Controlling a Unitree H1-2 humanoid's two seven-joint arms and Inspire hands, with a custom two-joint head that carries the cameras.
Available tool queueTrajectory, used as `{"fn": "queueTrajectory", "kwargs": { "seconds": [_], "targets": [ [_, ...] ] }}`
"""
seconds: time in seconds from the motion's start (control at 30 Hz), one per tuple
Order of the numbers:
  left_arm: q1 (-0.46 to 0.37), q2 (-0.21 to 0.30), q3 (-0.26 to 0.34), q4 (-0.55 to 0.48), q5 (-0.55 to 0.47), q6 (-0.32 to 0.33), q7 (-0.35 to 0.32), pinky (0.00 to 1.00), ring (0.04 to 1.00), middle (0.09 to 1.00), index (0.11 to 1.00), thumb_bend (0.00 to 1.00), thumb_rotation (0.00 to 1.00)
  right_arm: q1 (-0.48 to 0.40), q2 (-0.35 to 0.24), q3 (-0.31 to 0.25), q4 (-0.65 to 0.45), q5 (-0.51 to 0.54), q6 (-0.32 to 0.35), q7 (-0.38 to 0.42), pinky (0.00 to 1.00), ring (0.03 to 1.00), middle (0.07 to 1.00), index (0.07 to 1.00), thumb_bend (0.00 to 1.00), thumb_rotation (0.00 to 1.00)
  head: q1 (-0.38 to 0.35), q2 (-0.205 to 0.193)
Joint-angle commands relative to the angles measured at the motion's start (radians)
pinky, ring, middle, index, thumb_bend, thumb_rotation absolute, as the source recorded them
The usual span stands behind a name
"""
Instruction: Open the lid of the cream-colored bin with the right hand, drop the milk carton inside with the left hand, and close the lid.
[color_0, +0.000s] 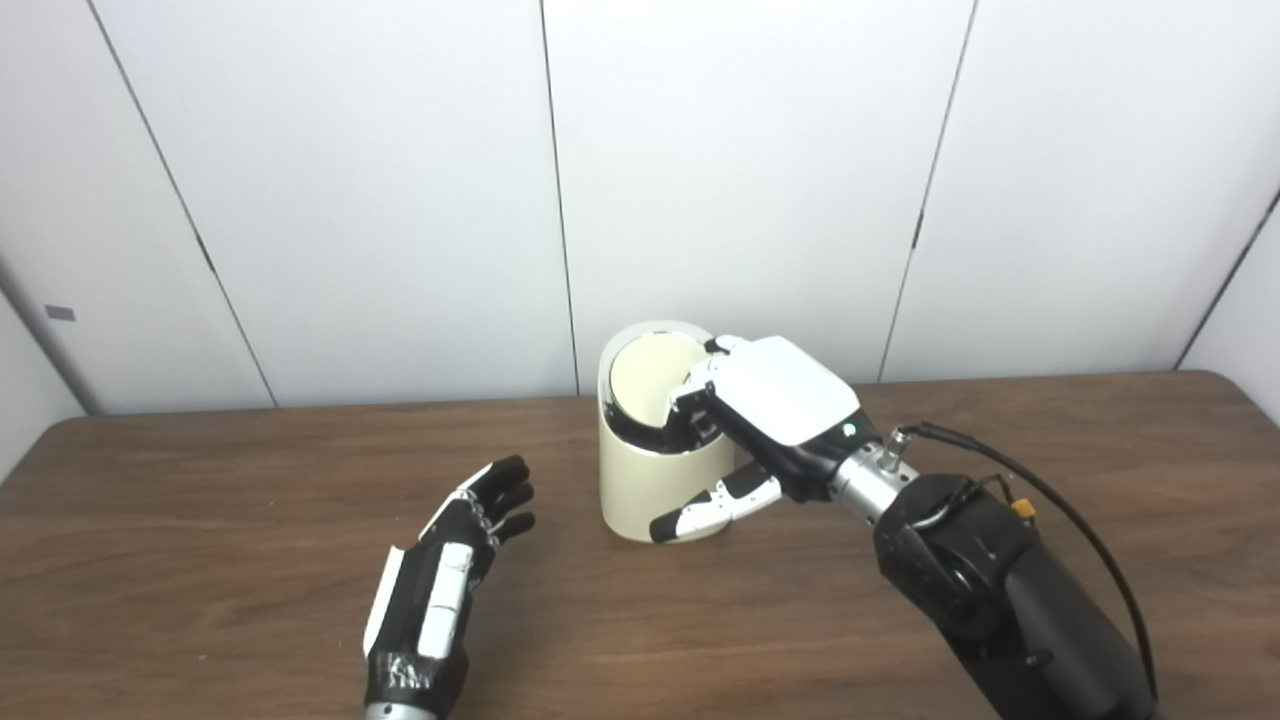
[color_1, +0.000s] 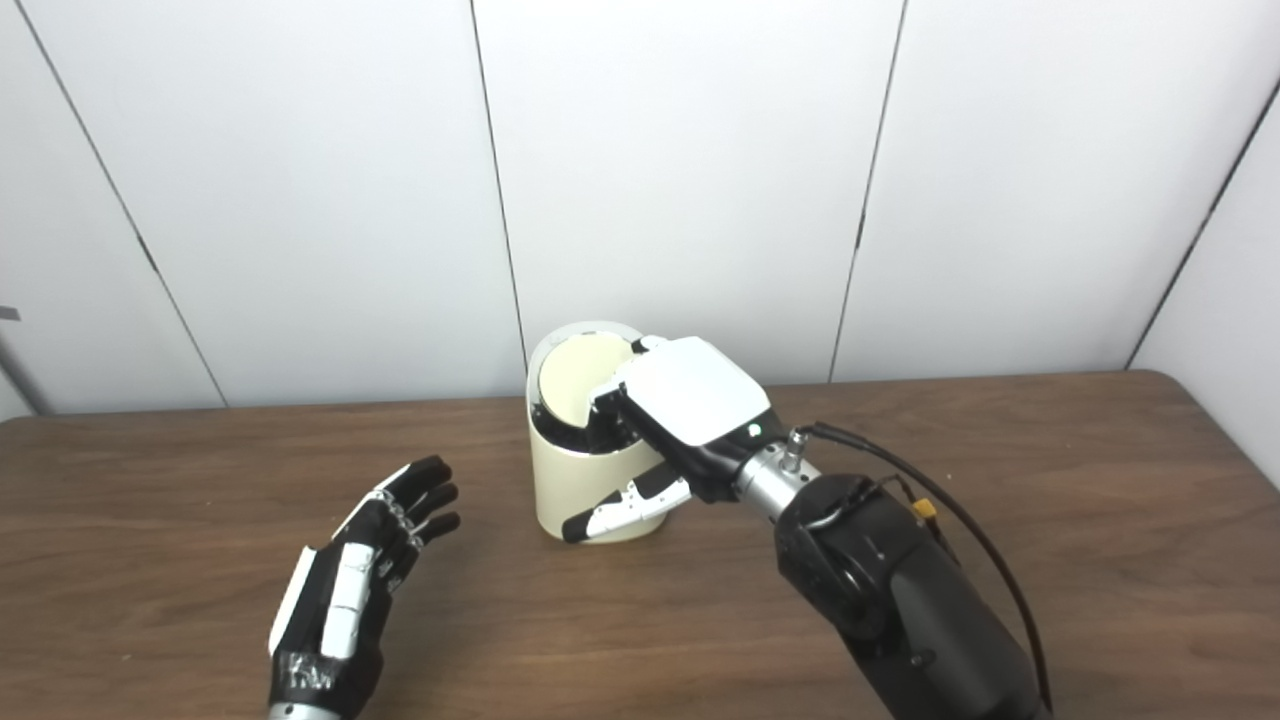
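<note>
Left eye view: right hand curls over the cream bin's lid at its 3 o'clock rim. Left hand, empty and spread, waits at 8 o'clock. Bin looks light, tippable plastic; press gently at the rim.

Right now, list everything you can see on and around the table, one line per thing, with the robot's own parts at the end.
bin: one, cream, upright near the middle of the table, toward its back edge.
lid: one, cream disc in a dark ring, tilted in the bin's mouth.
milk carton: none in view.
table: one, dark brown wood, across the whole foreground.
wall: white panels with dark seams, behind the table.
left hand: one, black and white, empty, fingers apart, over the table left of the bin.
right hand: one, white back, black and white fingers, at the bin's rim; thumb along the bin's front.
</note>
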Motion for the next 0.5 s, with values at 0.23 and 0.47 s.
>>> {"fn": "queueTrajectory", "kwargs": {
  "seconds": [0.23,0.47],
  "targets": [
    [-0.022,0.000,0.001,-0.005,0.002,-0.031,-0.001,0.83,0.858,0.864,0.857,0.72,0.85,-0.003,0.026,-0.082,-0.113,-0.006,0.000,-0.075,0.88,0.764,0.633,0.613,0.75,0.78,-0.003,-0.008],
    [-0.022,0.002,0.000,-0.001,0.003,-0.031,-0.003,0.85,0.860,0.862,0.851,0.73,0.85,0.014,0.037,-0.123,-0.146,-0.024,0.000,-0.132,0.78,0.740,0.612,0.603,0.73,0.80,-0.007,-0.014]
  ]
}}
